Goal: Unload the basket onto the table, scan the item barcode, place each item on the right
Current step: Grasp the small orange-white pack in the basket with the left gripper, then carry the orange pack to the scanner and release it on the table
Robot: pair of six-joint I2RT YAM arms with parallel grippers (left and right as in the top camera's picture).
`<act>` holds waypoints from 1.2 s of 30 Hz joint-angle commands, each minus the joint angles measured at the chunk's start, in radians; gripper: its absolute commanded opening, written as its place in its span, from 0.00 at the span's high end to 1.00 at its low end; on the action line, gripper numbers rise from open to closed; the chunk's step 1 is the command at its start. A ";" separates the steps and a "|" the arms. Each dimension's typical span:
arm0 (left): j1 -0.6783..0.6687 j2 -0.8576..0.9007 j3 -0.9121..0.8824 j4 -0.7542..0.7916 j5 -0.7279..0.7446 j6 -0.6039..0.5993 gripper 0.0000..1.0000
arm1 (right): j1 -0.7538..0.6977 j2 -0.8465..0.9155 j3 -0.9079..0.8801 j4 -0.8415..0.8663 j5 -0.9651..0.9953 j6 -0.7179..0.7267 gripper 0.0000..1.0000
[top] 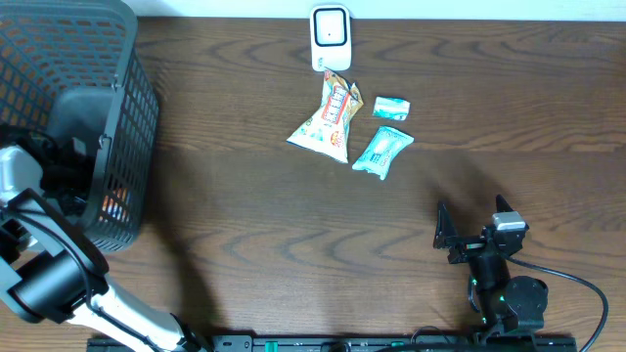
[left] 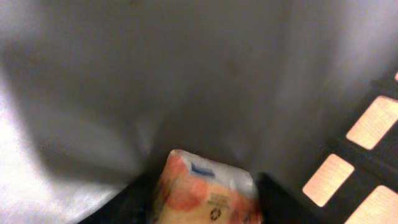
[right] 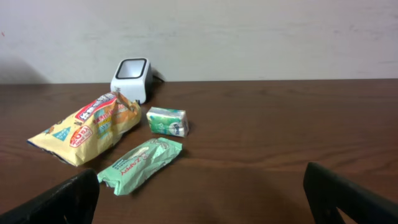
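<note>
My left gripper is down inside the black mesh basket. An orange-and-white packet fills the gap between its dark fingers, which press on both sides of it; the view is blurred. From overhead the gripper's dark body is in view and the packet's orange shows through the basket wall. The white barcode scanner stands at the table's far edge. My right gripper rests low near the front right, open and holding nothing.
On the table in front of the scanner lie a yellow snack bag, a green wrapped packet and a small green box. The basket stands at the far left.
</note>
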 commanded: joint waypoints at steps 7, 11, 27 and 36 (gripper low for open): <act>0.003 0.035 0.011 -0.011 -0.073 -0.052 0.92 | -0.002 -0.005 -0.001 -0.005 0.005 -0.012 0.01; 0.023 -0.021 0.099 -0.021 -0.035 -0.171 0.92 | -0.002 -0.005 -0.001 -0.005 0.005 -0.012 0.01; 0.011 -0.613 0.257 0.275 0.053 -0.567 0.92 | -0.002 -0.005 -0.001 -0.005 0.005 -0.012 0.01; -0.285 -0.762 0.256 0.351 0.171 -0.605 0.93 | -0.002 -0.005 -0.001 -0.005 0.005 -0.012 0.01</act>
